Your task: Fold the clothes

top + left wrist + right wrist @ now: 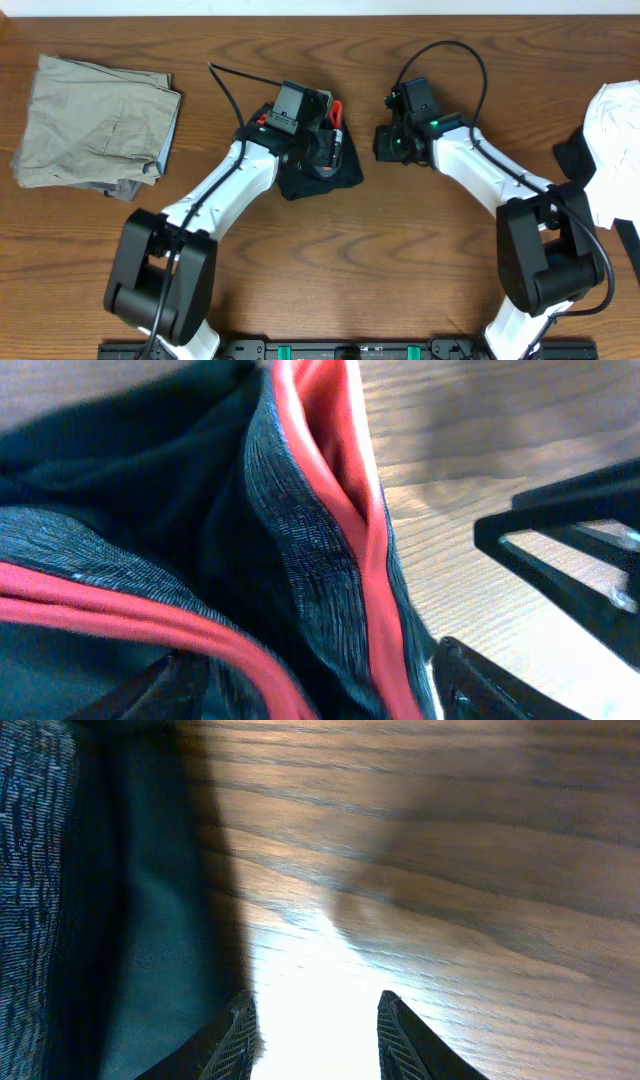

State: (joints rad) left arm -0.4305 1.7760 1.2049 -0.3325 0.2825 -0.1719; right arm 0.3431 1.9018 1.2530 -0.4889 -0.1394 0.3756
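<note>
The leggings (343,176) lie bunched into a small dark bundle near the middle of the table (400,260), with the red-and-grey waistband (330,560) on top. The left claw (324,154) hovers a little above that bundle. Its fingers (480,685) stand wide apart either side of the waistband, not pinching it as far as I can see. The right claw (383,142) hangs just beside the bundle. It is partly apart and empty, with only bare wood between its fingers (235,1040) and the dark cloth off to one side. Folded khaki trousers (95,125) rest well away on the left and a white garment (615,140) at the far right edge. To me the folding looks close to finished, at the letting-go stage. The next move calls for lifting the left claw straight up so no finger snags the waistband and drags the fold open, then perhaps tidying the loose edge.
</note>
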